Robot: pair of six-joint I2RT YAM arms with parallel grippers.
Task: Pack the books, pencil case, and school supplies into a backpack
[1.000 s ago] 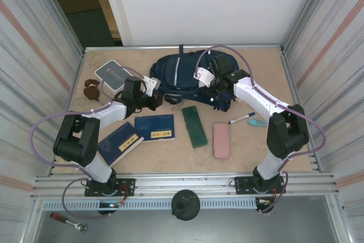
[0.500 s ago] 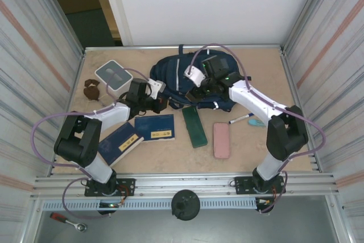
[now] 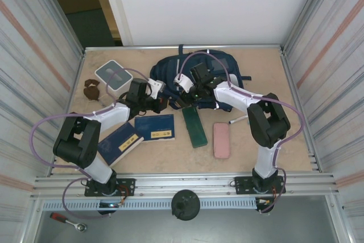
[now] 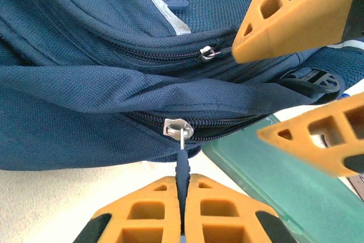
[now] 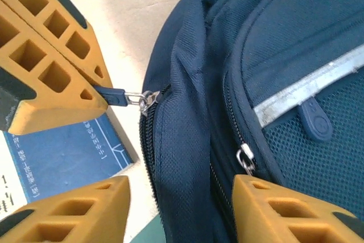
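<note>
The books (image 3: 154,124) carry yellow labels (image 3: 157,135), print seemingly too small to read

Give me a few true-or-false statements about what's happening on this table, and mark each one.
1. The left jaws are shut on the small dark zipper pull of the large navy-blue fabric backpack. True.
2. Both thin dark-blue softcover books are inside the backpack. False: they lie outside it on the beige tabletop.
3. The right jaws stand open, close to the backpack. True.
4. The right jaws hold the flat green rectangular case. False: it lies on the tabletop, ungripped.
</note>
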